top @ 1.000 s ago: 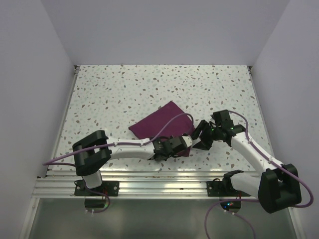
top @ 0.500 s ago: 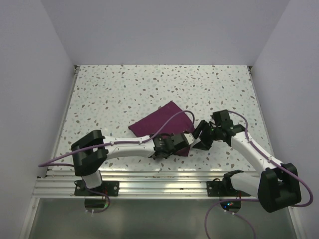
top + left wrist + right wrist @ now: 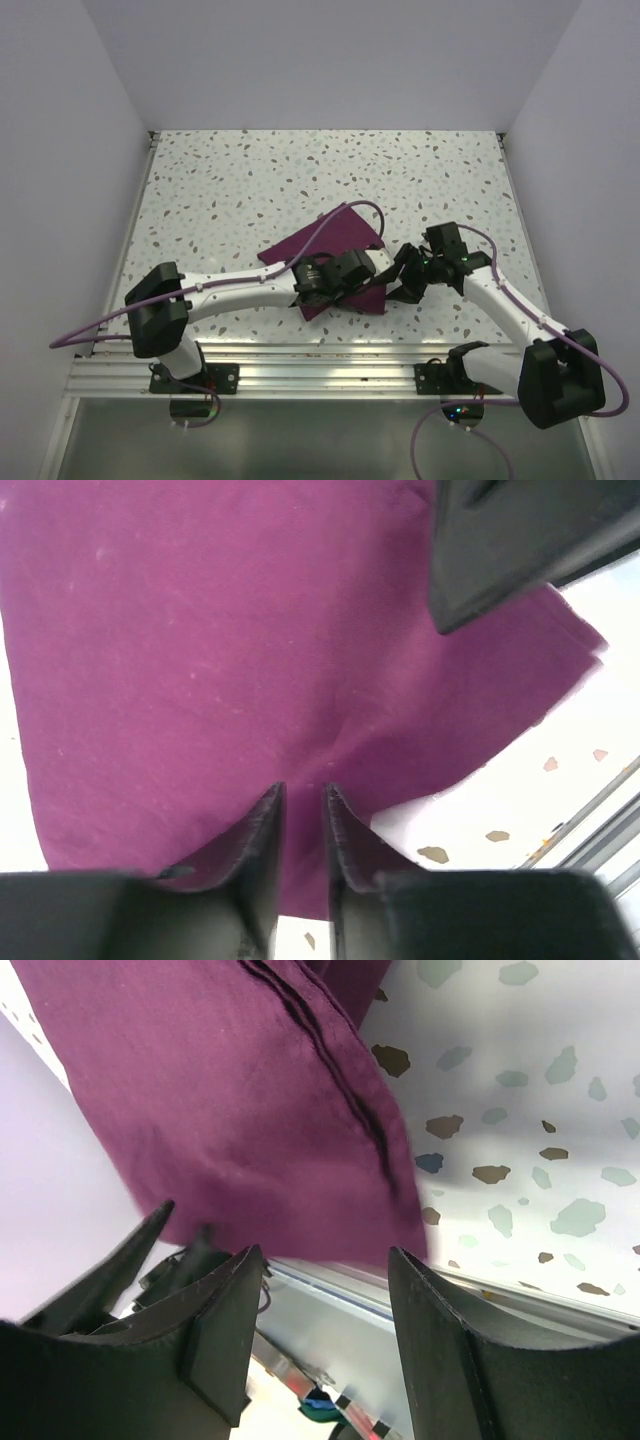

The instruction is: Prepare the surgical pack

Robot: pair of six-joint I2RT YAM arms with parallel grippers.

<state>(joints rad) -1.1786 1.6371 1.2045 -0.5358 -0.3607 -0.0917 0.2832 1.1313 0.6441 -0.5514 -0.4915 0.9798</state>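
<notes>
Overhead, I see the maroon cloth [image 3: 335, 235] lying at the near middle of the table [image 3: 230, 180]. Only my wrist views show the grips: the left gripper [image 3: 302, 805] is slightly open above the cloth, while the right gripper [image 3: 325, 1260] is spread wide at its folded corner.

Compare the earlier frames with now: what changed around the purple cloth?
The left hand moved farther from the near edge, over the purple cloth, its arm stretching out; its fingers are slightly open above the fabric. More cloth now shows on that hand's near side. The right hand, open at the cloth's right edge, stayed put.
</notes>
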